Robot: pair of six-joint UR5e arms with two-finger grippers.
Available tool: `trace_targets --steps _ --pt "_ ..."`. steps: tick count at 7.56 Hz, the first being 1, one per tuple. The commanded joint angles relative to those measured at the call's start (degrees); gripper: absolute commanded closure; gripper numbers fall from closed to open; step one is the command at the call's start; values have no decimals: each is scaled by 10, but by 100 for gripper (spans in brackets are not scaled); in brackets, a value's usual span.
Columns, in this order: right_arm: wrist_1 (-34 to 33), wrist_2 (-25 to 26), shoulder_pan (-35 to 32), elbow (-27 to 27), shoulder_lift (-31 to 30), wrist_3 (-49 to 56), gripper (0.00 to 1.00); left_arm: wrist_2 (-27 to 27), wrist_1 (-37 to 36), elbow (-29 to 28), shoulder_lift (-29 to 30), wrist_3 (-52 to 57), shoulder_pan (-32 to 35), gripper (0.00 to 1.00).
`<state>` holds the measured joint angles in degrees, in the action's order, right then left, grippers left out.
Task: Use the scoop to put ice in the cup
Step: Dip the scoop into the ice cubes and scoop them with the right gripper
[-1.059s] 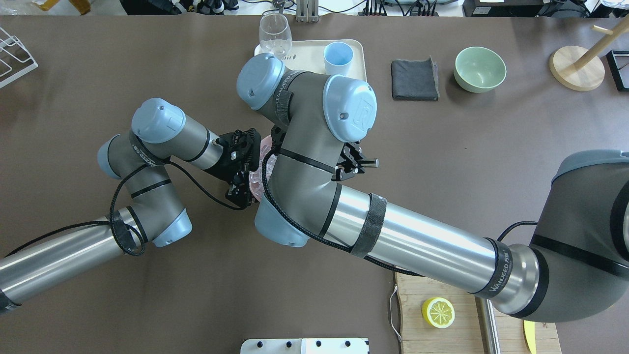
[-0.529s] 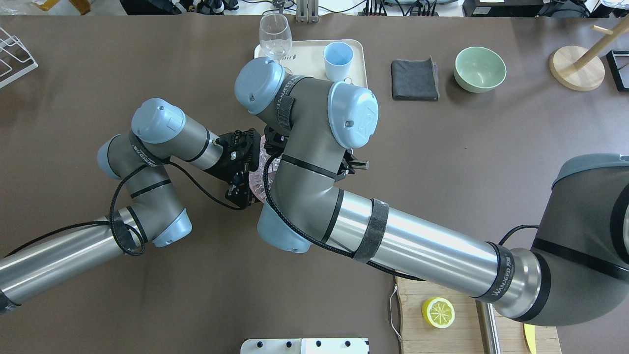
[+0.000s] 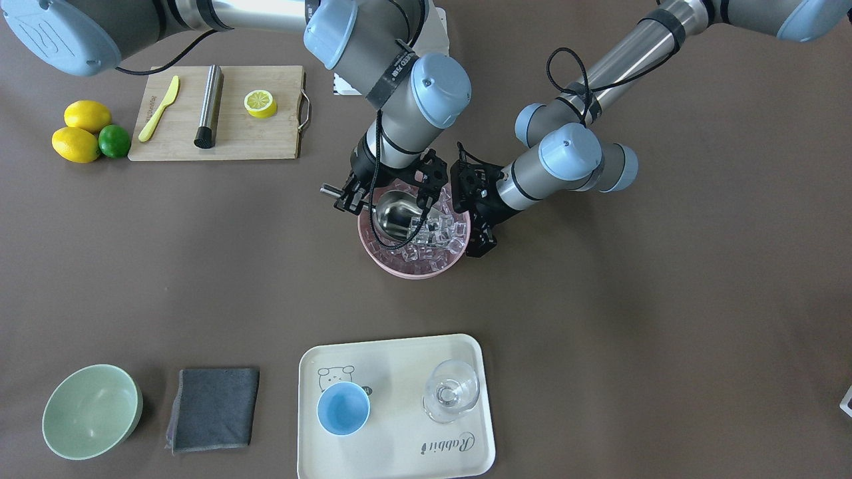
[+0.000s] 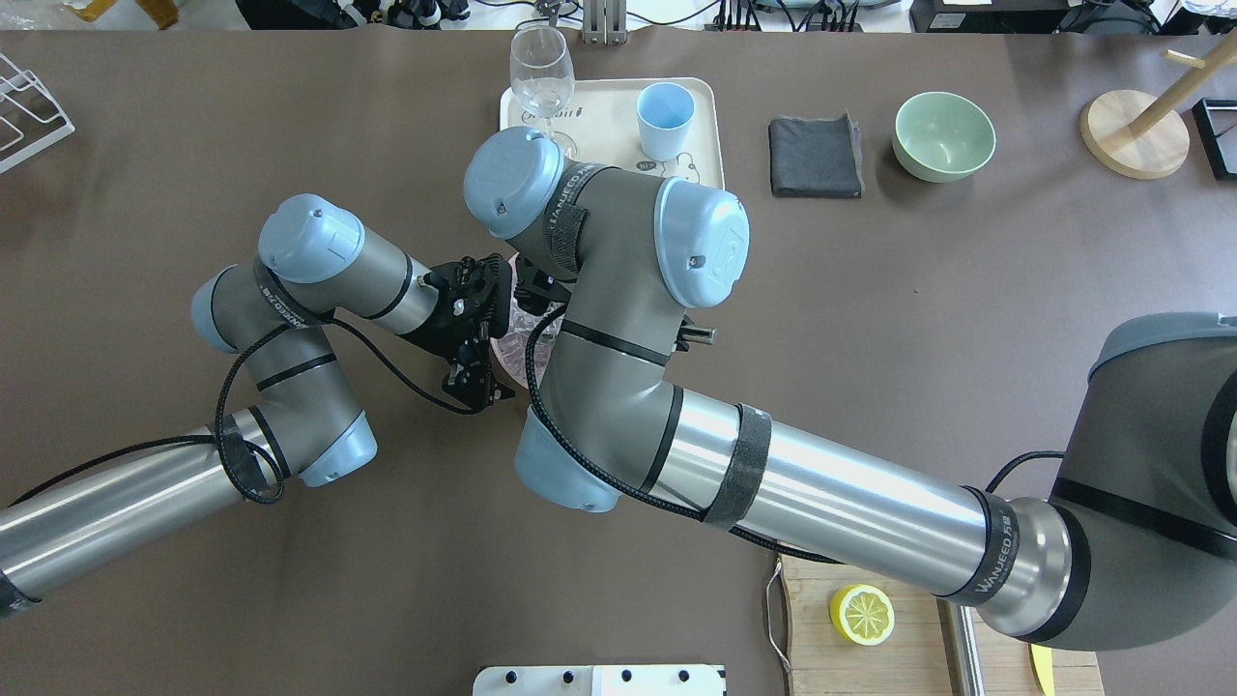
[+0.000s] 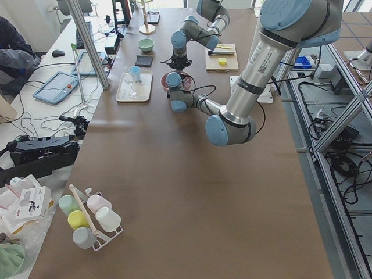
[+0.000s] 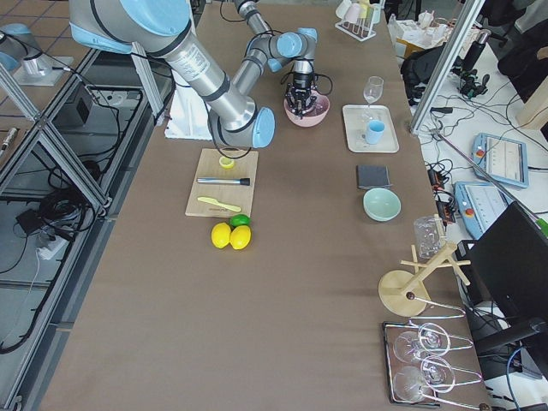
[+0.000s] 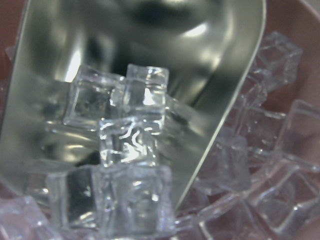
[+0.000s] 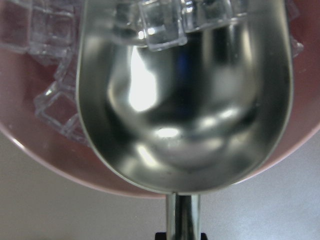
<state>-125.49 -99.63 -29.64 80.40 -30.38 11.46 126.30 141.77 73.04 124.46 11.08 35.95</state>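
Observation:
The steel scoop lies tilted in a pink bowl full of ice. My right gripper is shut on its thin handle at the bowl's edge. In the right wrist view the scoop's trough is mostly bare, with cubes at its front lip. The left wrist view shows several cubes on the scoop's mouth. My left gripper is against the bowl's other side; I cannot tell whether it is open or shut. The light-blue cup stands empty on a cream tray.
A clear glass shares the tray. A grey cloth and a pale green bowl sit beside the tray. A cutting board holds a steel rod, a yellow knife and a lemon half; whole lemons and a lime lie beside it.
My right wrist has shifted toward the bowl, and the scoop's handle end has drawn in under the arm. The left arm has not moved.

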Motion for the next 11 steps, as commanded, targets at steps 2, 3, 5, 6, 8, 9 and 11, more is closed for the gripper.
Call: trace_targets --steps 2,3,5,6,8,9,11 --pt "43 0 -1 31 -34 -27 100 -1 0 0 0 1 0 3" --pt "56 0 -1 31 -36 -41 100 -1 0 0 0 1 0 3" --pt "60 0 -1 45 -39 -42 100 -1 0 0 -1 1 0 3" --pt "59 0 -1 64 -48 -42 100 0 0 0 -1 1 0 3" --pt "59 -1 -1 98 -66 -57 100 0 0 0 -1 1 0 3" --pt "59 -2 -1 106 -71 -58 100 0 0 0 -1 1 1 3" --pt "59 -2 -1 126 -79 -63 100 0 -1 0 -1 1 1 3"
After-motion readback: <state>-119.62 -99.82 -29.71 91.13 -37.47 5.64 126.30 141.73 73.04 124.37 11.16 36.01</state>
